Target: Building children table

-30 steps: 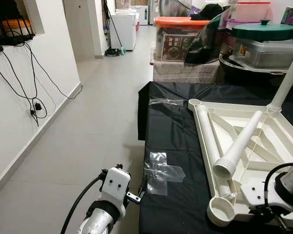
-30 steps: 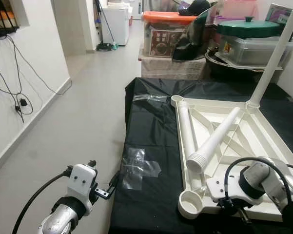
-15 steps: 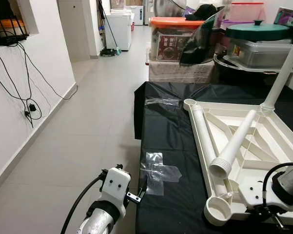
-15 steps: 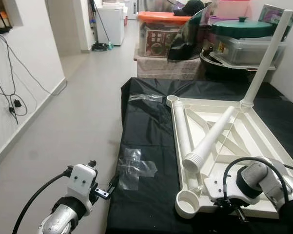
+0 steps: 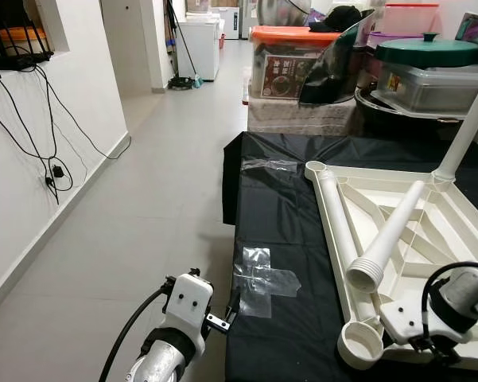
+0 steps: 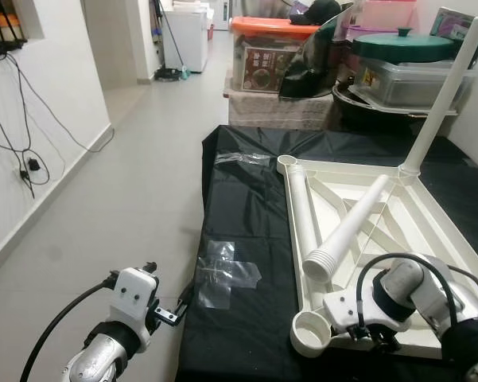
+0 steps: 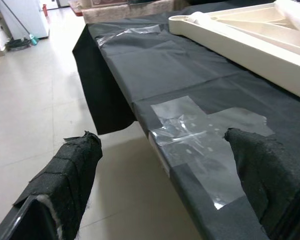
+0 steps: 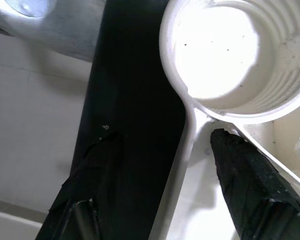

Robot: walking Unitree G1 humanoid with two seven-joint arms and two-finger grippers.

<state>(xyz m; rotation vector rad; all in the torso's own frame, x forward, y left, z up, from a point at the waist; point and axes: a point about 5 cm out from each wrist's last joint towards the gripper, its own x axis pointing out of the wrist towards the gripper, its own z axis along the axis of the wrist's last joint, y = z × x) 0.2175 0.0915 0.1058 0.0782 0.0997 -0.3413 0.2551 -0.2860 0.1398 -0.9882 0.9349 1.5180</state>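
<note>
Upturned children's table (image 5: 398,215) lies sockets-up on black-covered tabletop (image 5: 278,215) for leg fitting; R gripper (image 8: 159,165) fingers (image 8: 242,165) apart, straddling its rim beside empty corner socket (image 8: 229,50), prob. to steady it; L gripper (image 7: 164,165) fingers apart, idle at tabletop edge.

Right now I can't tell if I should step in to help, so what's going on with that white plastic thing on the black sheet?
The robot is assembling a child's table. The white tabletop lies upside down on the black sheet, with one leg already standing upright in a far corner socket and two loose legs lying across it. The right gripper is open, straddling the tabletop's edge beside the empty near corner socket. The left gripper hangs open at the sheet's edge, near a tape patch.
</note>
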